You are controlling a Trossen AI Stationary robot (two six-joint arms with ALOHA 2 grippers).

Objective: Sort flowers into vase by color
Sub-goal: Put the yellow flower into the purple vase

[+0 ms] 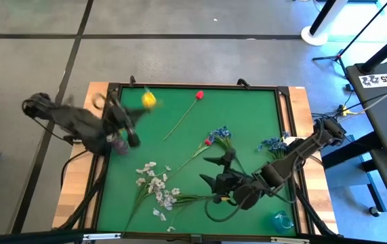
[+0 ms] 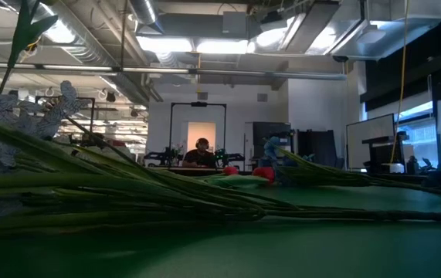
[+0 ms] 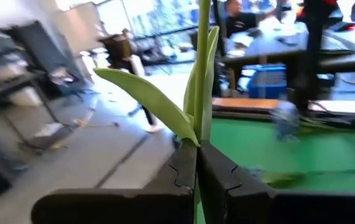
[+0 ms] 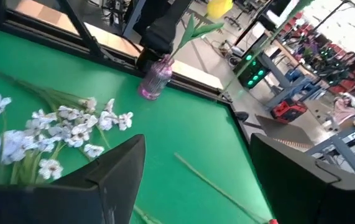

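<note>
Green mat (image 1: 247, 115), upper left: left gripper (image 3: 197, 163) clamps a yellow tulip (image 1: 148, 99) by its stem, stem upright, bloom up. Right gripper (image 1: 215, 169) gapes, lower centre, over white sprays (image 1: 156, 186).

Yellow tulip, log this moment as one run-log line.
left end effector: shut on yellow tulip stem, above pink vase | right end effector: open, over white blossoms | red tulip: on mat

Two yellow tulips (image 1: 148, 99), two red tulips (image 1: 200, 95), two sprays of blue blossoms (image 1: 220, 133), one cluster of white sprays (image 1: 154, 184), two small vases: pink (image 4: 154, 80), blue (image 1: 281, 221).
</note>
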